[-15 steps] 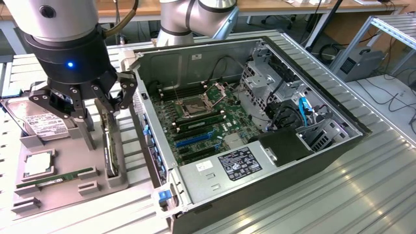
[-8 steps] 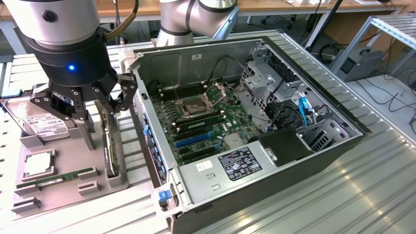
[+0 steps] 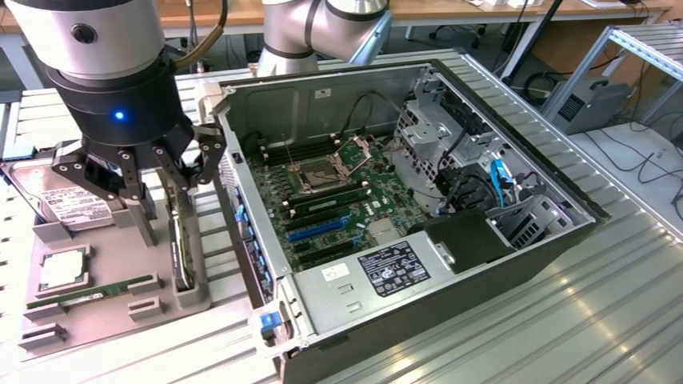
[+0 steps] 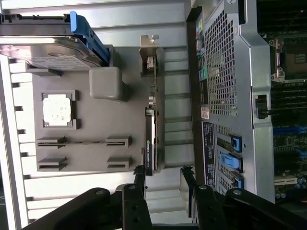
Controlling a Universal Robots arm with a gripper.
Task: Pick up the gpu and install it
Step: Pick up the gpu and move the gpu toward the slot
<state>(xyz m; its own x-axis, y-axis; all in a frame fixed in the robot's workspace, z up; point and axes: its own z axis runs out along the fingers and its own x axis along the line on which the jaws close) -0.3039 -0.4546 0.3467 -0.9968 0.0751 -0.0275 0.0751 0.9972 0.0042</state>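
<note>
An open computer case is seen lying on its side on a ribbed metal table, close beside the gripper, with its circuit board exposed. Directly beneath the gripper a grey holder is set on the same table, close against the case's rear panel. The gripper is carried on a thick silver and black arm and is held over the holder with its fingers partly open. Nothing is grasped between them.

A silver hard drive with a white label is propped at one end of the holder, on the side of the gripper away from the case.

The graphics card is stood on its long edge in a slot along the holder's side nearest the case. It is placed below the gripper, nearer the finger on the side away from the case. In the wrist view the card is seen running straight away from the gripper. Its near end is just beside one fingertip rather than centred in the gap. Whether that fingertip touches the card cannot be told.

Farther from the gripper, a square chip is seated in the holder. Beyond it a narrow green memory stick is laid in a slot.
</note>
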